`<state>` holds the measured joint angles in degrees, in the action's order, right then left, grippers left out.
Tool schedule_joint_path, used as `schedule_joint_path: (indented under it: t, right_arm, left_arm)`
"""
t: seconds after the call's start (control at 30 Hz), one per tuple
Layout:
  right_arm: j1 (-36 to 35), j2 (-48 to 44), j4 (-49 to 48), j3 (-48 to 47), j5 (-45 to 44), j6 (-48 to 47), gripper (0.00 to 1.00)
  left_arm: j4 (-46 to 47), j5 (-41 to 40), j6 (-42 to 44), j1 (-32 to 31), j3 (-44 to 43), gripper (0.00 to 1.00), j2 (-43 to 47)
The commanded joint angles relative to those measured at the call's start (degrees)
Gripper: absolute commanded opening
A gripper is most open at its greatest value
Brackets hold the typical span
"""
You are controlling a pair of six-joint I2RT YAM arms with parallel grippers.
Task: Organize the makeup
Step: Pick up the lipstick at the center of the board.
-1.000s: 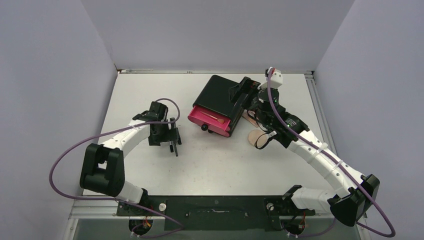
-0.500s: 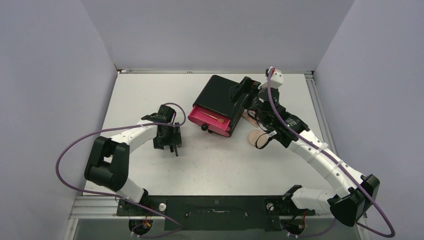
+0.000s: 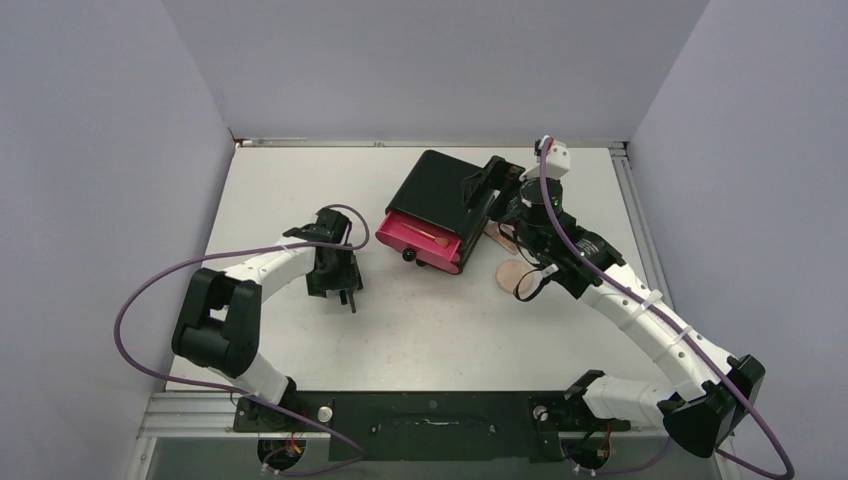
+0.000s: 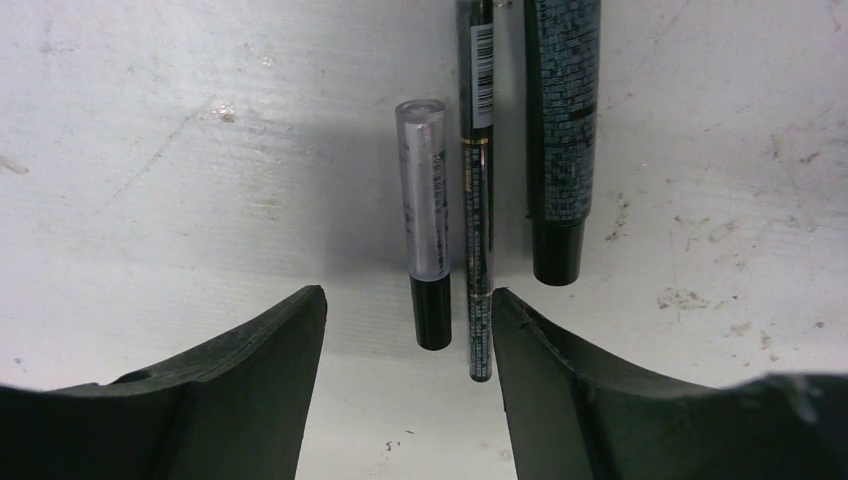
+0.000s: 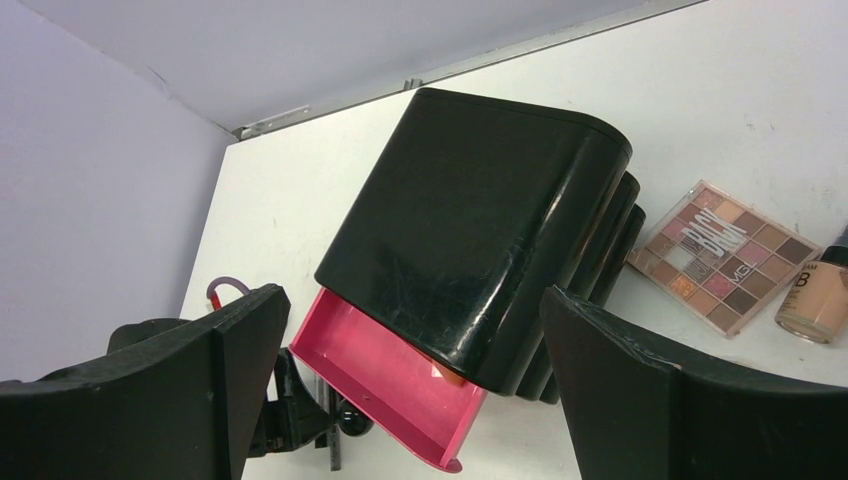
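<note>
In the left wrist view my left gripper (image 4: 410, 330) is open and low over the table. Between its fingers lie a silver tube with a black cap (image 4: 430, 225) and a thin black pencil (image 4: 478, 200), whose end is close to the right finger (image 4: 560, 390). A thicker black tube (image 4: 560, 130) lies just outside that finger. My right gripper (image 5: 415, 330) stands wide open above the black cabinet (image 5: 470, 230), holding nothing. The cabinet's pink drawer (image 3: 420, 240) is pulled out with an orange-handled brush (image 3: 428, 235) in it. An eyeshadow palette (image 5: 725, 255), a tan tube (image 5: 815, 300) and a peach disc (image 3: 512, 272) lie right of the cabinet.
The drawer's round black knob (image 3: 409, 256) sticks out toward the left gripper (image 3: 340, 280). Grey walls close in the table (image 3: 290, 190) on the left, back and right. The right arm reaches over the peach disc.
The left gripper has shifted slightly lower over the pencils, and its jaws have narrowed. The right arm has hardly moved.
</note>
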<state>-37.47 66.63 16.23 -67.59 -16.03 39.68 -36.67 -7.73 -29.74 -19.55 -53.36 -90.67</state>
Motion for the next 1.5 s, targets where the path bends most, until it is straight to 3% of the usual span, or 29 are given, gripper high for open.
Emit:
schedule_joint_path:
  t: [0.0, 0.2, 0.53, 1.0, 1.23, 1.47]
  right_arm:
    - [0.4, -1.7, -0.2, -1.9, -0.3, -0.4, 0.95]
    - [0.4, -1.9, -0.2, -1.7, -0.5, -0.5, 0.95]
    - [0.5, -1.5, -0.1, -1.5, -0.5, -0.6, 0.96]
    - [0.6, -1.3, 0.4, -1.8, 0.1, -0.8, 0.95]
    - [0.6, -1.2, 0.5, -1.8, 0.4, -0.7, 0.95]
    - [0.5, -0.9, 0.6, -2.1, 0.8, -0.7, 0.95]
  left_arm:
    - [0.9, -0.3, -1.3, 1.1, -1.2, 0.56, 0.9]
    - [3.2, 1.9, -2.3, 3.5, 1.1, 0.45, 2.1]
    - [3.4, 1.7, -1.9, 3.2, 0.3, 0.41, -1.0]
    - [3.1, 2.2, -1.5, 2.8, 0.8, 0.18, 0.8]
    - [2.4, 2.8, -1.1, 2.8, 0.5, 0.00, 1.4]
    - [2.9, 5.9, 0.9, 2.8, 0.5, 0.00, 5.7]
